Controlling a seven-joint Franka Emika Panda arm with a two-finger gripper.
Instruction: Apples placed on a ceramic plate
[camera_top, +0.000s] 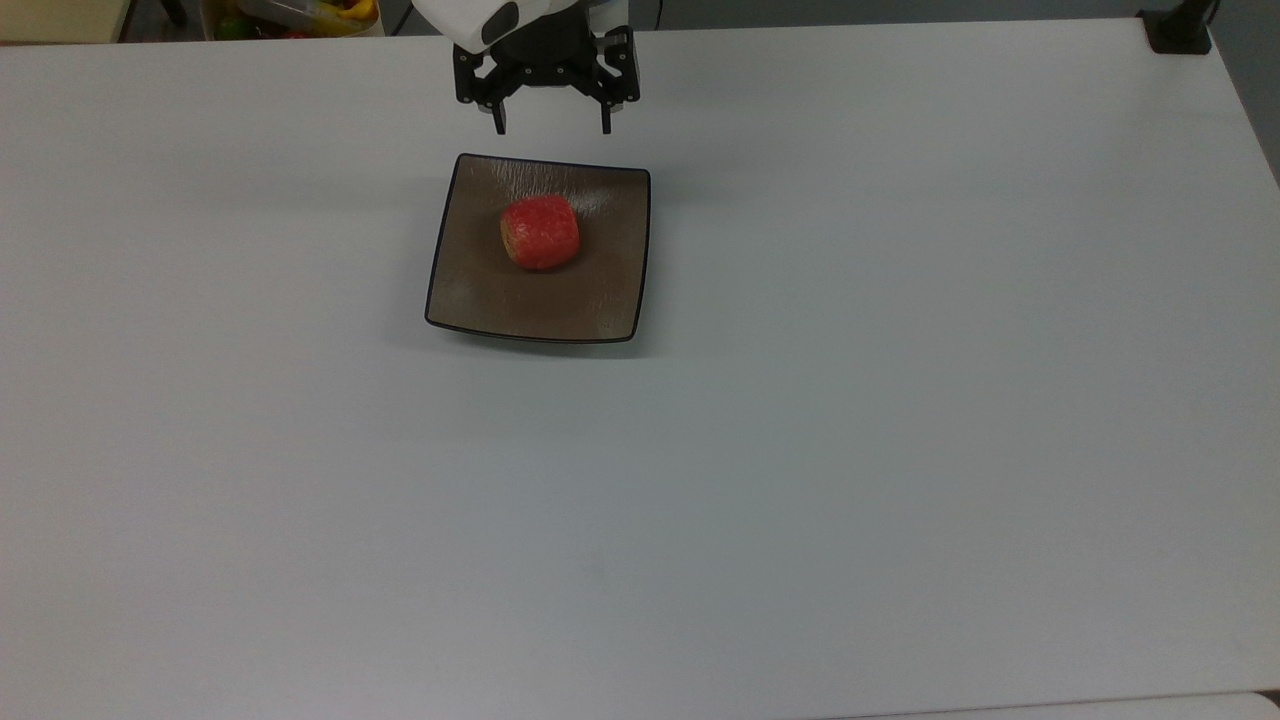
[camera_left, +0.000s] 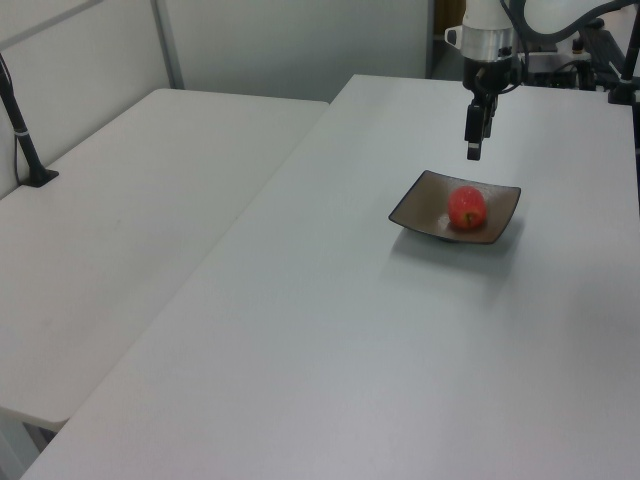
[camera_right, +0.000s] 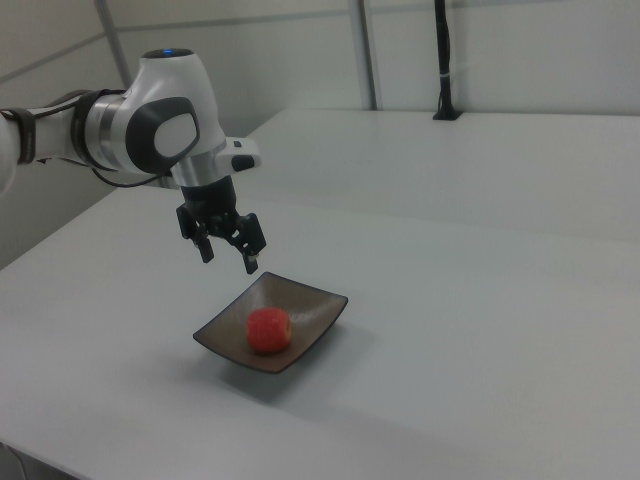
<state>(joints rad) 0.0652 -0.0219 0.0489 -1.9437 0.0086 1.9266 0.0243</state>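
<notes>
One small red apple with pale mottled streaks (camera_top: 540, 232) lies inside the square glossy brown-grey ceramic plate (camera_top: 478, 298), toward its far edge. The gripper (camera_top: 552, 128) hovers above that edge, jaws spread and empty. Placement looks done; nothing remains.

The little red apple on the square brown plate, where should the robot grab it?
Probably straight down from above, fingers closing on the rounded sides of the small red apple. It sits free inside the square brown plate, whose upturned rim would hinder a low sideways approach. The open gripper hangs above the plate's edge.
</notes>
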